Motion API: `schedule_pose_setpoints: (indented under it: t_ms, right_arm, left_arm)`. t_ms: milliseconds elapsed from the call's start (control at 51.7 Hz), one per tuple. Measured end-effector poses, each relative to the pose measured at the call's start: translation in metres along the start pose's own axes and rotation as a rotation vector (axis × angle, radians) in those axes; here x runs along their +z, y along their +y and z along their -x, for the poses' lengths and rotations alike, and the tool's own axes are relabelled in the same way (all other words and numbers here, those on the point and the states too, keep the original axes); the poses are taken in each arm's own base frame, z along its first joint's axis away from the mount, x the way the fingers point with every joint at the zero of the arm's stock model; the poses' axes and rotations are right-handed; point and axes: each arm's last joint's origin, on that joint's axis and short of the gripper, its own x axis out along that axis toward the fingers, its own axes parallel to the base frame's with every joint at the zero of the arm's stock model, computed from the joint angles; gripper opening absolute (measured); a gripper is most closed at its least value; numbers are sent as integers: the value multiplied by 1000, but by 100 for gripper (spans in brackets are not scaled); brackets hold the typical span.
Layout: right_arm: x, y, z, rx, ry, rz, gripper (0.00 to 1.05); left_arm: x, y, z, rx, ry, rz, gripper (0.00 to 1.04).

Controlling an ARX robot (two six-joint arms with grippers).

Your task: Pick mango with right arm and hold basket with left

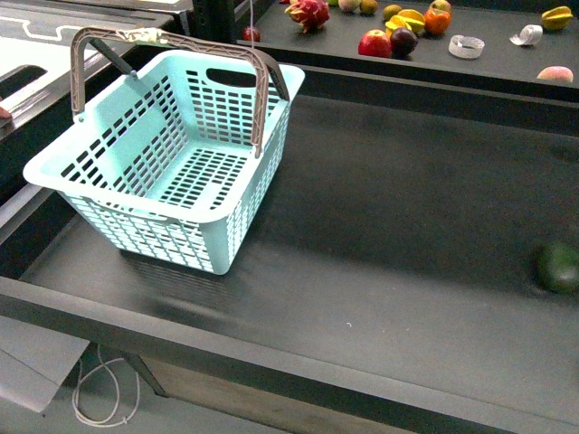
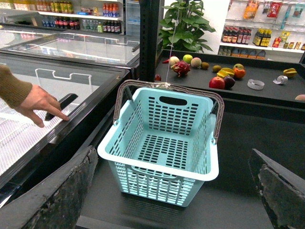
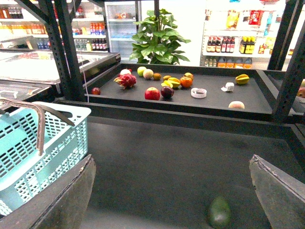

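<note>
The light turquoise basket stands empty on the dark lower surface at the left, with both grey-brown handles raised. In the left wrist view the basket sits just ahead of my left gripper. That gripper is open, its dark fingers spread wider than the basket. My right gripper is open over bare dark surface, with the basket off to one side. The mango is in view. Neither arm shows in the front view.
The dark green round mango lies at the right edge of the surface, close ahead of my right gripper. A raised back shelf holds several fruits. A person's hand rests on the freezer lid beside the basket.
</note>
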Motion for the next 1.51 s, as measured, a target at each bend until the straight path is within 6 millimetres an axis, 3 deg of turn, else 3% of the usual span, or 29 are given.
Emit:
schedule_pose_setpoints:
  t_ms: [58,155,271,445,619,716,1103,1509]
  right_arm:
    - [0,0,0,0,0,0,96]
    - [0,0,0,-1,0,0,96]
    - [0,0,0,1,0,0,96]
    - [0,0,0,0,0,0,96]
    - [0,0,0,0,0,0,96]
    - [0,0,0,0,0,0,96]
    - [0,0,0,0,0,0,96]
    - [0,0,0,0,0,0,96]
  left_arm:
    - [0,0,0,10,2,0,97]
    - [-4,-6,-11,252,73,-65,97]
    - [7,-15,-34,236,57,-35,97]
    - [13,-27,-88,165,95,107,97]
    - [-12,-34,-165,141,232,312,97]
    - [-21,-36,-191,124,277,422,97]
    - [-46,-58,-272,87,366,784,97]
    - [-67,-83,-358,100,417,1005,97]
